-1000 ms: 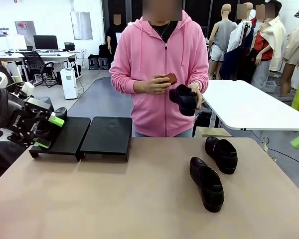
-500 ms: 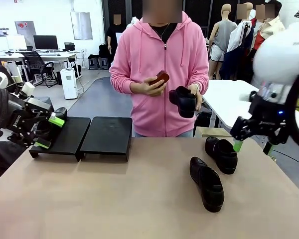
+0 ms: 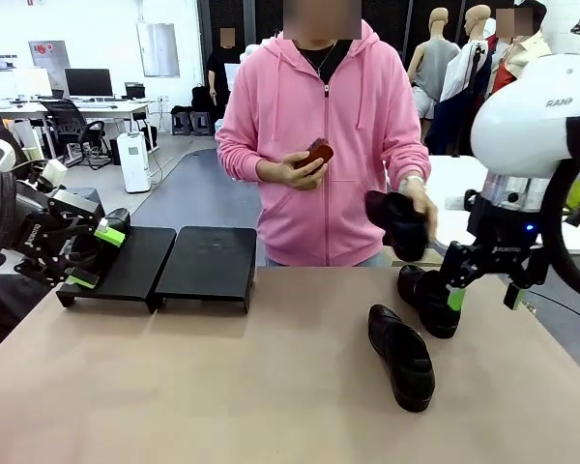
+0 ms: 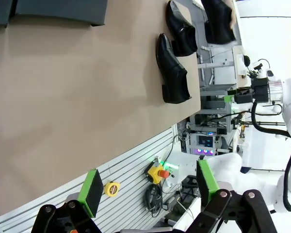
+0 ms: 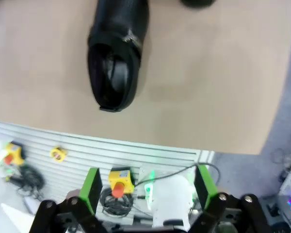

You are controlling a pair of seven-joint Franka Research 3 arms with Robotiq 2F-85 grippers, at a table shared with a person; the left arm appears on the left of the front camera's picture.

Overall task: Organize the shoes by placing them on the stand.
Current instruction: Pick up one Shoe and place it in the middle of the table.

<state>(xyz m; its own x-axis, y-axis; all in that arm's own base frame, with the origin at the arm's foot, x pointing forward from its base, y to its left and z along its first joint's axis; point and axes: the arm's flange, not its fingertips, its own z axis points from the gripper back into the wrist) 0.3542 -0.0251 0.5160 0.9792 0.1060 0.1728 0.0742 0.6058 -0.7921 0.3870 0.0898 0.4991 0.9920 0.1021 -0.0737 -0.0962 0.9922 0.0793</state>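
The table (image 3: 222, 387) takes up the lower half of the front view. The stand (image 3: 205, 263) sits at its upper left, with two platforms side by side. The first shoe (image 3: 402, 356) lies right of centre, its long axis near-vertical in the frame, toe up and heel down. The second shoe (image 3: 428, 300) lies just above it on a similar axis. The third shoe (image 3: 396, 222) is in the person's hand (image 3: 420, 198). The right gripper (image 3: 481, 297) is spread and empty, at the second shoe's right side. The left gripper (image 3: 95, 257) is spread and empty, at the stand's left edge.
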